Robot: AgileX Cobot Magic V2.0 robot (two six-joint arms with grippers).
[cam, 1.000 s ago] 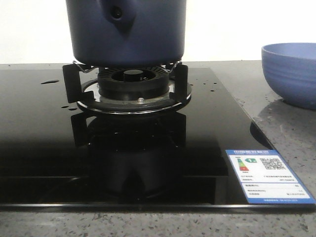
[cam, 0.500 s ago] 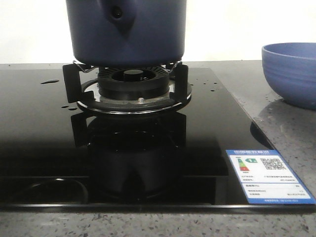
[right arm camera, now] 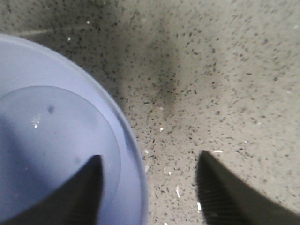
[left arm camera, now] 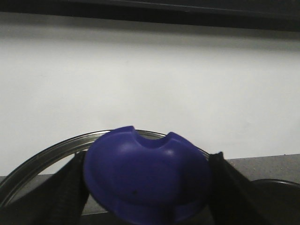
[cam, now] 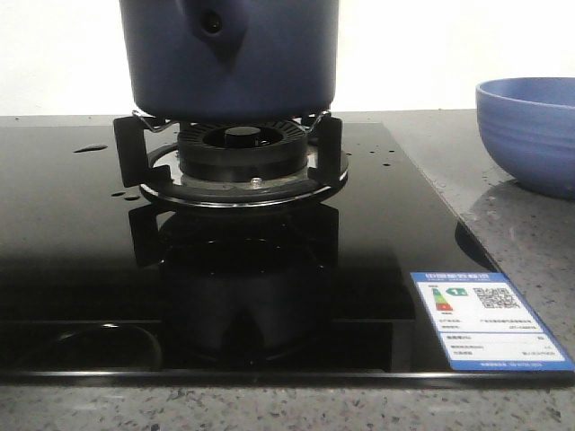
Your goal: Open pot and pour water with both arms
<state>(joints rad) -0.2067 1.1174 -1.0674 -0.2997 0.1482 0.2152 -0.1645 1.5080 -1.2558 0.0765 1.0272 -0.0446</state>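
Observation:
The dark navy pot (cam: 230,54) stands on the burner grate (cam: 229,162) of the black glass hob; its top is cut off by the view's edge. Neither gripper shows in the front view. In the left wrist view my left gripper (left arm camera: 147,187) is shut on a blue lid knob (left arm camera: 145,173), with the lid's metal rim (left arm camera: 42,152) behind it. In the right wrist view my right gripper (right arm camera: 150,161) is open, its fingers on either side of the rim of the periwinkle bowl (right arm camera: 56,140). Water drops (cam: 90,149) lie on the hob.
The periwinkle bowl (cam: 530,130) stands on the speckled counter (cam: 530,251) right of the hob. An energy label (cam: 485,319) is stuck on the hob's front right corner. A white wall is behind.
A faint round reflection has appeared in the hob glass at the front left. The pot and the bowl have not moved.

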